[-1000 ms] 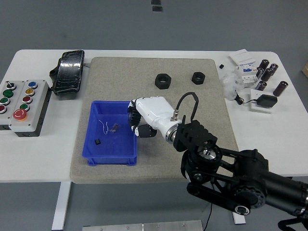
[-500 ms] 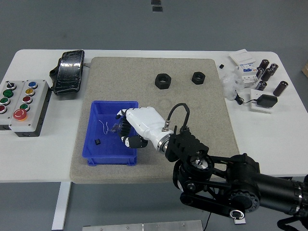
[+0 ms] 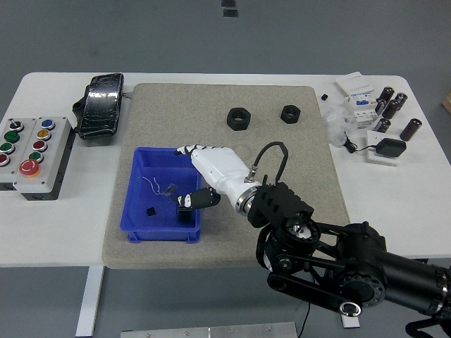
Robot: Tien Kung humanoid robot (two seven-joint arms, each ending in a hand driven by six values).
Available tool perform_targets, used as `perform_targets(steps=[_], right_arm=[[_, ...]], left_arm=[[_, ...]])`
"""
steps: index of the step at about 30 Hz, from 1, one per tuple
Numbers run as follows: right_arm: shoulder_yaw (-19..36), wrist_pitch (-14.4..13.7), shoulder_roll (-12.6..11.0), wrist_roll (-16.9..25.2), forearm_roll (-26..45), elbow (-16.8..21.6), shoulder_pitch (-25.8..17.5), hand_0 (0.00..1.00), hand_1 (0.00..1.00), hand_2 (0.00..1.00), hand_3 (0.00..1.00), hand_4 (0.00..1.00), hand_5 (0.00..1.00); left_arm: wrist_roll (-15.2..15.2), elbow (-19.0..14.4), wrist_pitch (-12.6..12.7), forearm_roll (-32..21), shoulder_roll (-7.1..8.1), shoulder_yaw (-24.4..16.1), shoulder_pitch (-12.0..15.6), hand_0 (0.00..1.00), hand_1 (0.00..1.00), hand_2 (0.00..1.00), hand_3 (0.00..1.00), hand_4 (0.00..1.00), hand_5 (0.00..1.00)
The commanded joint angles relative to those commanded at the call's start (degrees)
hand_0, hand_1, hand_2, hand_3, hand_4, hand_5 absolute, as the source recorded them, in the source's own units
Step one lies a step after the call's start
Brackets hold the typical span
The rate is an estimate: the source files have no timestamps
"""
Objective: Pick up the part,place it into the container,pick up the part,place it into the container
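In blue container [image 3: 138, 220]: small black part [image 3: 150, 210], cube-like.

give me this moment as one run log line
right hand: open over bin | holds: nothing | bin: small parts inside | nuts: two on mat | left hand: not in view

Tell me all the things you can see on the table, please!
Mat: one, beige, middle of the white table.
Bin: one, blue, on the mat's left side, small dark bits inside.
Nuts: two, black, far part of the mat.
Button boxes: two, grey with coloured buttons, left edge.
Wrapped pedal-like thing: one, black, far left.
Cylinders: several, dark, far right corner.
White boxes and a black adapter: far right.
Right hand: one, white, fingers spread over the bin's right wall, holding nothing.
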Motion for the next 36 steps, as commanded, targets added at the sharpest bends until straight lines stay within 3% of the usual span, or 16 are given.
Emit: perform_targets(steps=[1,2,5,7,8,13,14,22,25,26,31,32,36], right_arm=[[0.54,-0.83,-0.08,0.32,0.11,0.06,-0.21,0.666,0.796,0.848,0.849,0.906,0.369],[1.40,-2.03,-0.23,0.70,0.12,0.07,-0.56,0.602,0.726,0.784,0.810,0.899,0.362],[4.47,-4.34,-1.06,-0.12,-2.33,-0.37,-1.94,0.602,0.726,0.784,0.810,0.899,0.362],[7.10,-2.09,-2.38,-1.04,-4.94,-1.14,-3.14,0.602,0.726,0.784,0.810,0.899,0.362],[8.11,-0.79,-3.07,-1.04,-5.91,-1.47,-3.60,0.417,0.667,0.798,0.826,0.891,0.367],[9.69,6.58,-6.43,-1.04,-9.85,-2.04,-5.69,0.417,0.667,0.798,0.826,0.891,0.367],[9.54,8.09,-6.80,-1.04,-10.28,-2.02,-6.05,0.354,0.620,0.791,0.831,0.902,0.379],[6.73,17.88,-7.91,-1.04,-11.32,-3.15,-6.74,0.329,0.586,0.771,0.825,0.905,0.384],[6.26,19.66,-8.16,-1.04,-11.96,-4.42,-6.61,0.329,0.586,0.771,0.825,0.905,0.384],[6.18,20.04,-8.28,-1.04,-12.15,-4.83,-6.60,0.314,0.545,0.723,0.753,0.793,0.279],[5.96,20.43,-8.89,-1.04,-12.70,-6.30,-6.55,0.314,0.545,0.723,0.753,0.793,0.279],[5.97,20.36,-8.96,-1.04,-12.66,-6.48,-6.56,0.300,0.501,0.639,0.675,0.433,0.220],[5.91,19.57,-9.08,-1.04,-12.30,-7.15,-6.61,0.300,0.501,0.639,0.675,0.433,0.220]], left_arm=[[-0.02,0.00,-0.01,0.01,0.00,0.00,-0.01,0.662,0.611,0.566,0.628,0.691,0.414],[-0.04,0.00,-0.01,0.00,0.01,0.01,-0.02,0.662,0.611,0.566,0.627,0.691,0.413],[-0.09,0.00,0.00,-0.15,-0.02,0.09,-0.04,0.662,0.611,0.566,0.627,0.691,0.413],[-0.06,0.00,0.02,-0.08,-0.10,-0.03,0.01,0.662,0.611,0.566,0.627,0.691,0.413],[-0.03,0.00,0.03,0.00,-0.13,-0.12,0.05,0.662,0.611,0.566,0.627,0.689,0.411],[0.07,0.00,0.12,0.58,-0.16,-0.75,0.20,0.662,0.611,0.566,0.627,0.689,0.411],[0.05,0.00,0.12,0.61,-0.17,-0.80,0.18,0.662,0.611,0.565,0.625,0.679,0.405],[-0.24,0.00,0.05,0.17,-0.21,-0.31,-0.19,0.662,0.611,0.565,0.624,0.676,0.403],[-0.22,0.00,0.04,0.26,-0.25,-0.37,-0.13,0.662,0.611,0.565,0.624,0.676,0.403],[-0.19,0.00,0.05,0.38,-0.26,-0.48,-0.09,0.662,0.611,0.565,0.625,0.673,0.398],[-0.11,0.00,0.07,0.96,-0.22,-0.99,0.07,0.662,0.611,0.565,0.625,0.673,0.398],[-0.13,0.00,0.07,0.93,-0.21,-0.97,0.07,0.662,0.611,0.565,0.625,0.672,0.400],[-0.28,0.00,0.07,0.65,-0.22,-0.69,-0.02,0.662,0.611,0.565,0.625,0.672,0.400]])
